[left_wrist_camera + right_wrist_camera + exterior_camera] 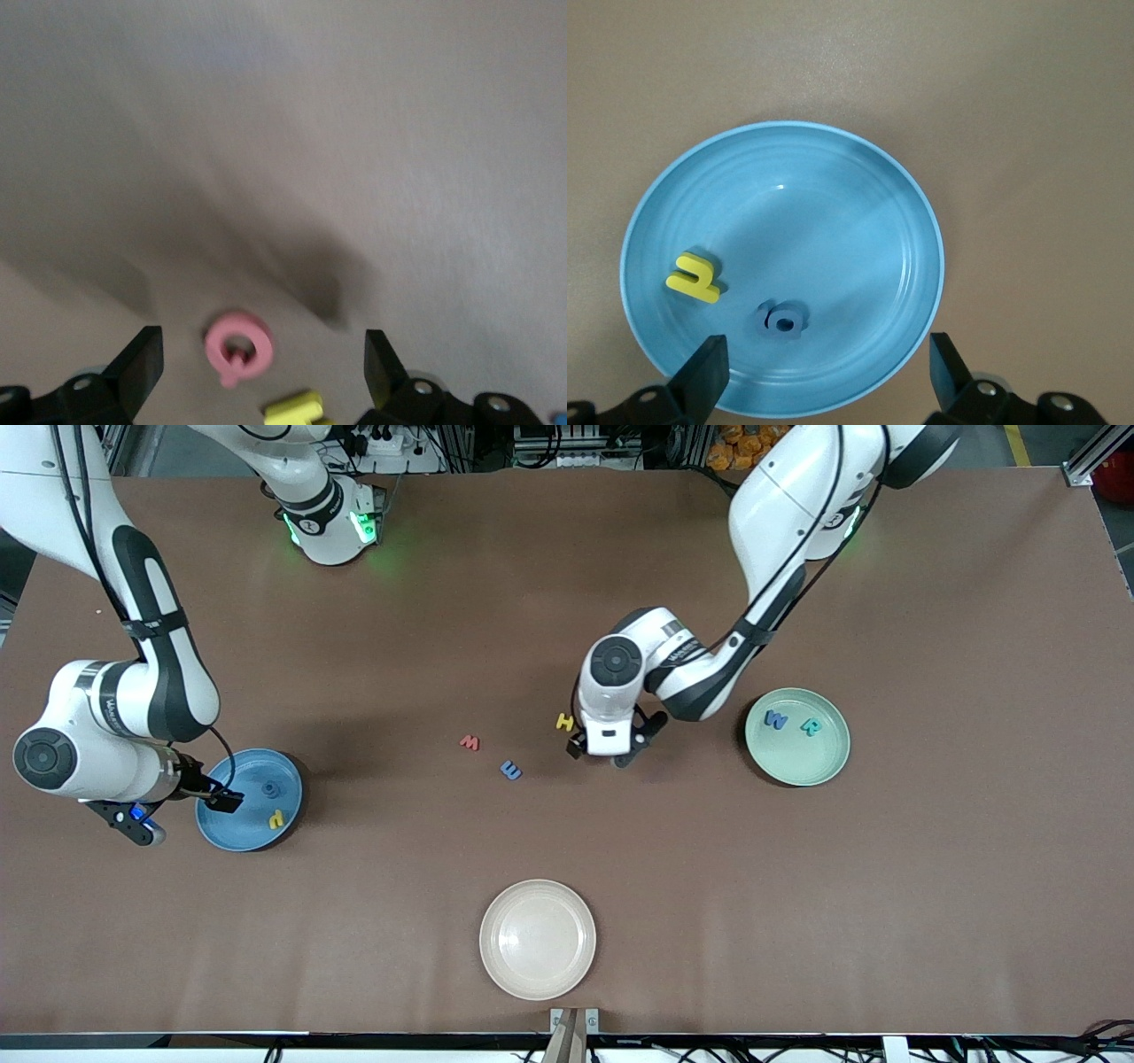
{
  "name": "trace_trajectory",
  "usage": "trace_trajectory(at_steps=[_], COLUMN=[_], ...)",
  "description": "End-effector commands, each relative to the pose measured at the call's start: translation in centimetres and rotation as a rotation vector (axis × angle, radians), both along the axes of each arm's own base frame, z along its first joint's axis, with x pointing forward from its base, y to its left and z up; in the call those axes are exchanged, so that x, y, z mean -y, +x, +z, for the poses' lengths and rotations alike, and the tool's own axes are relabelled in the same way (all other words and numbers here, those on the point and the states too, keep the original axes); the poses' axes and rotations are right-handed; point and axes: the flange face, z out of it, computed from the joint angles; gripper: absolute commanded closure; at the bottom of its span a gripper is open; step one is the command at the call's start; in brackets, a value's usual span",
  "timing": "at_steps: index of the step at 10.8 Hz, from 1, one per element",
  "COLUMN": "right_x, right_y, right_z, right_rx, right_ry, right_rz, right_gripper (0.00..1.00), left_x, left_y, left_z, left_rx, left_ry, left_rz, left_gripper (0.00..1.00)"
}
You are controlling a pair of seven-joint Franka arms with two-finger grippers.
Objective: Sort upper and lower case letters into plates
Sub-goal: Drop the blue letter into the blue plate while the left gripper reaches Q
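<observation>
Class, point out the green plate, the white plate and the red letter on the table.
green plate (797,766): front view, bare floor near rim.
white plate (538,939): front view, centre.
red letter (469,742): front view, middle.

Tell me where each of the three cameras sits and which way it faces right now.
Front view: high across the brown table, facing both arm bases; both arms show, plus the pale mint green plate.
Left wrist view: on the left arm, looking down past the open left gripper at a small pink ring-shaped letter.
Right wrist view: on the right arm, over the round mid blue plate; the open right gripper frames it.
Shared: that plate's yellow letter and dark blue letter also show in front.
</observation>
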Motion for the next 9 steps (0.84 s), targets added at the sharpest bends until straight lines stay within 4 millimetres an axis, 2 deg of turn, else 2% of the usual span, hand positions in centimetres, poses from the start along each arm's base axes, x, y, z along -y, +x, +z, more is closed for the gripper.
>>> trace_trajectory(at_steps=[1,2,5,7,9], right_x=[0.0,0.0,0.0,-0.2,-0.4], right_y=[0.3,0.3,0.3,0.3,0.3], right_z=[-0.3,-0.3,-0.3,-0.3,-0.3], right_rx=[-0.001,-0.001,-0.002,-0.004,-0.004], right_ry=[-0.013,-0.013,-0.013,-0.013,-0.013], right_rz=[0.005,0.005,0.005,0.008,0.013], right_gripper=[0.0,0.0,0.0,0.0,0.0], left_x=[0.7,1.0,0.4,0.2,-0.2], left_y=[0.4,0.0,0.3,-0.3,-0.5], left_z=[-0.6,-1.1,-1.5,-2.6,-2.8], left_rx=[-0.009,0.002,-0.001,-0.012,-0.017], left_ry=[-0.01,-0.019,-0.014,0.002,0.009], left_rz=[0.027,0.013,0.002,-0.012,-0.009], left_gripper=[0.0,0.0,0.0,0.0,0.0])
